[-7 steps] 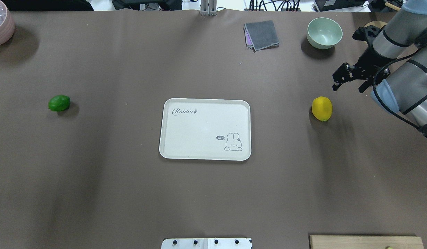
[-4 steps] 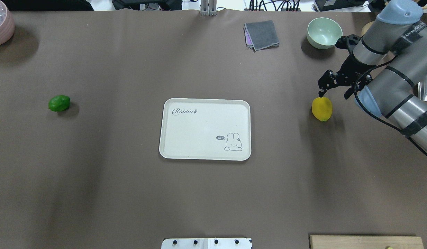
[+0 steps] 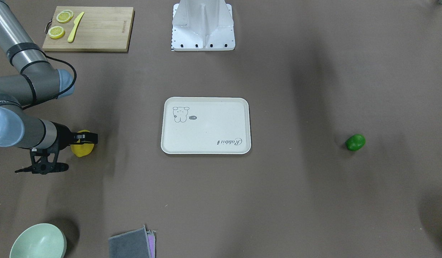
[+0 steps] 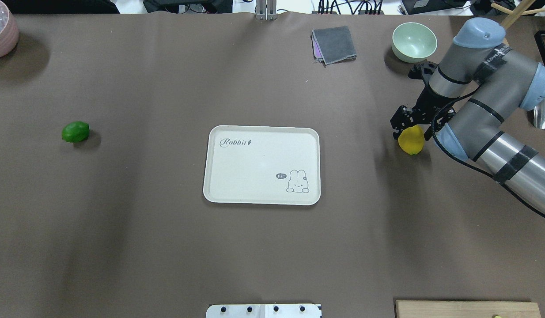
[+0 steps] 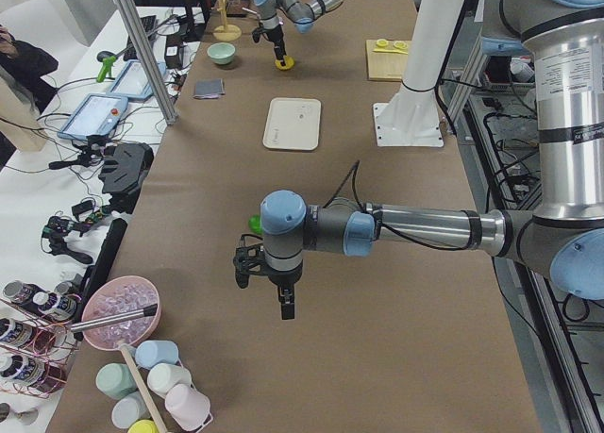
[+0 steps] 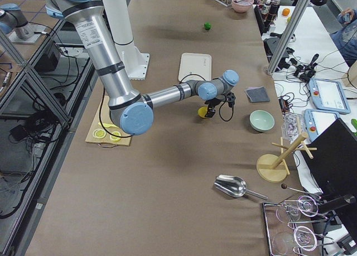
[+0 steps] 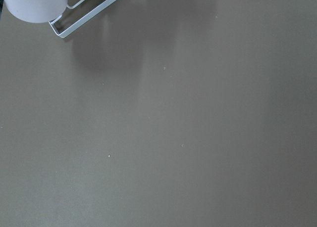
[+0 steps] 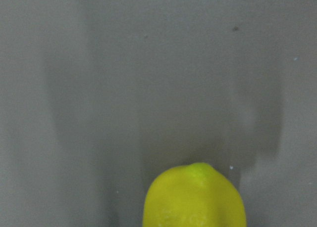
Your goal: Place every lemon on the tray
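The yellow lemon (image 4: 412,142) lies on the brown table right of the tray (image 4: 261,164). My right gripper (image 4: 410,130) is open just over the lemon's far end, with a finger on either side. The lemon fills the bottom of the right wrist view (image 8: 194,197), and no fingers show there. The green lemon (image 4: 75,131) lies far left of the tray, alone. The tray has nothing on it. My left gripper (image 5: 265,291) shows only in the exterior left view, above the table near the green lemon (image 5: 254,224); I cannot tell if it is open or shut.
A pale green bowl (image 4: 414,42) and a folded grey cloth (image 4: 334,44) sit at the far side, a pink bowl (image 4: 1,28) at the far left corner. A wooden cutting board (image 3: 99,30) with lemon slices and a yellow knife lies near the robot base (image 3: 203,25).
My right arm has swung left and down, from beside the yellow lemon to directly over its far end. The lemons and the tray have not moved.
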Robot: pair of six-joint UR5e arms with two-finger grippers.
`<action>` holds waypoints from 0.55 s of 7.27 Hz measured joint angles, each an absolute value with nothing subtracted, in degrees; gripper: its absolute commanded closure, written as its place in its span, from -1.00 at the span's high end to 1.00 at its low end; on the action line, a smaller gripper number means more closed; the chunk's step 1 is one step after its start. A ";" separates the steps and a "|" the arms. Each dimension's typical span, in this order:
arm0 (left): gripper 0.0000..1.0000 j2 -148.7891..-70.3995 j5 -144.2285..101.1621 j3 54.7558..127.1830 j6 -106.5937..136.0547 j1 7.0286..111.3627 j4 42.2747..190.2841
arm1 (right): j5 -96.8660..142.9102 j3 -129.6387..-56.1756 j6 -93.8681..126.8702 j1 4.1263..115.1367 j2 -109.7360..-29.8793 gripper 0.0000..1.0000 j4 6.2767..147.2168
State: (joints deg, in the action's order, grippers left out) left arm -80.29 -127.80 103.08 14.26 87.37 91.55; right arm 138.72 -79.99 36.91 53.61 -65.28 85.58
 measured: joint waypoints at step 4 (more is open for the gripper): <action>0.96 -80.33 -127.79 103.29 14.25 87.28 91.58 | 140.01 -79.66 34.80 54.24 -65.29 -0.76 86.20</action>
State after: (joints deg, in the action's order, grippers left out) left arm -80.33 -127.79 103.29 14.25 87.28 91.58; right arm 140.01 -79.66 34.80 54.24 -65.29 86.20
